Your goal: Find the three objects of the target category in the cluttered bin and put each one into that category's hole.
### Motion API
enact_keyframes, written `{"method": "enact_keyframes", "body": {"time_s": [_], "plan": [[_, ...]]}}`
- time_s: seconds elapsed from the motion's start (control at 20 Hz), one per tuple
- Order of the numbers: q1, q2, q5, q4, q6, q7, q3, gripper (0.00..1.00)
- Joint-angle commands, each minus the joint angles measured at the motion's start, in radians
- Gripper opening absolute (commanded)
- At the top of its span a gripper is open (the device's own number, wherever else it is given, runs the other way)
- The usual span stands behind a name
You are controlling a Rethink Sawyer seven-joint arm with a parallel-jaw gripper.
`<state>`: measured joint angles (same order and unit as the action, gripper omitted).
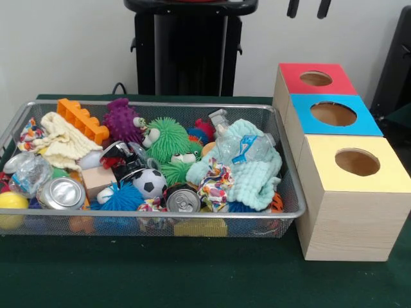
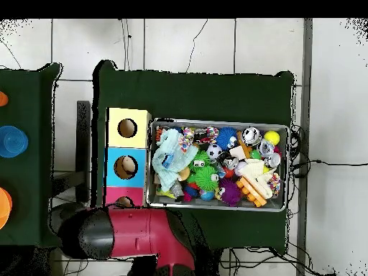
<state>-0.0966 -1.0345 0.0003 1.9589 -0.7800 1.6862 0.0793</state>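
1. The wire bin [image 1: 292, 186] sits on the green table [image 1: 192, 276], packed to the rim and seemingly untouched: two drink cans [image 1: 62, 192] near the front, a soccer ball [image 1: 149, 183], fuzzy green toys [image 1: 168, 138], a purple spiky toy [image 1: 122, 120], an orange block [image 1: 80, 119], a crumpled water bottle [image 1: 247, 144] and a mint cloth [image 1: 257, 176] heaped at the box end.

2. Which category I am after cannot be told from the scene; any of these could be one of the three targets.

3. Just beside the bin stand the three sorting boxes, red-topped [image 1: 314, 78], blue-topped [image 1: 334, 114] and yellow-topped [image 1: 356, 163], each with a round hole. What shows inside the holes looks empty, though their depths are hidden.

4. My judgement: the job is at its start, with all three objects left to find and drop.

5. My gripper [image 1: 308, 8] shows only as two dark tips at the top edge of the front view, well above the boxes and apart from everything.

6. Those fingers [image 1: 324, 8] stand spread with clear space between them, holding nothing and touching nothing.

7. From overhead, my red and black arm [image 2: 136, 233] lies drawn back off the bin, near the red-topped box.
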Motion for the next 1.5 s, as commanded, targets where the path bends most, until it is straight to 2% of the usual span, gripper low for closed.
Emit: {"method": "enact_keyframes", "body": {"time_s": [0.05,0.25,0.35,0.65,0.8,1.0,1.2,1.35,1.5], "plan": [[-0.044,0.184,0.020,-0.206,-0.141,0.476,0.096,1.00],[-0.133,0.247,-0.049,-0.335,-0.244,0.610,0.210,1.00],[-0.144,0.273,-0.044,-0.362,-0.267,0.641,0.233,1.00],[-0.157,0.347,-0.029,-0.381,-0.217,0.721,0.259,1.00],[-0.144,0.375,-0.030,-0.405,-0.228,0.708,0.249,1.00],[-0.111,0.402,0.001,-0.393,-0.195,0.695,0.218,1.00],[-0.118,0.407,0.012,-0.375,-0.121,0.716,0.219,1.00],[-0.084,0.403,0.070,-0.316,0.008,0.714,0.177,1.00],[-0.058,0.397,0.120,-0.285,0.057,0.696,0.142,1.00]]}}
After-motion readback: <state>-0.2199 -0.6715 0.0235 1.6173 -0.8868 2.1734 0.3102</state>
